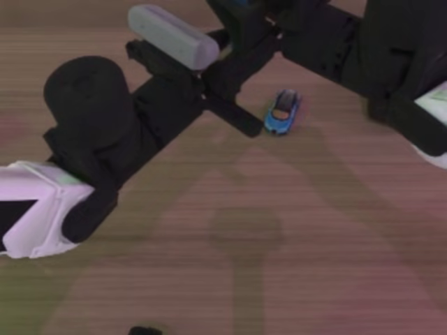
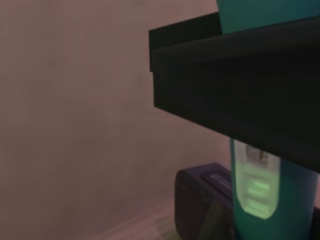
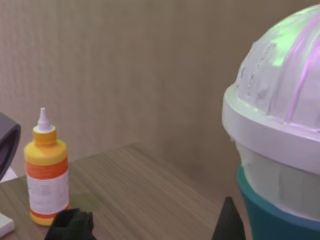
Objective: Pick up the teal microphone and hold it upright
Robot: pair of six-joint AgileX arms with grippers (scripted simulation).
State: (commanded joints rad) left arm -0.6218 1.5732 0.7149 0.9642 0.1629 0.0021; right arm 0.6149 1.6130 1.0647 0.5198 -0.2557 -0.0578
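Wood-grain tabletop (image 1: 293,265) fills my top view, with a small blue toy car (image 1: 283,112) lying on it near the far edge. Both arms meet above it at the far middle. My left gripper (image 2: 235,95) is clamped across the teal microphone (image 2: 257,200), its white switch panel showing just past the finger. My right wrist view has the rounded white head close up; whether my right gripper is gripping I cannot tell. An orange glue bottle (image 3: 46,172) stands upright well apart.
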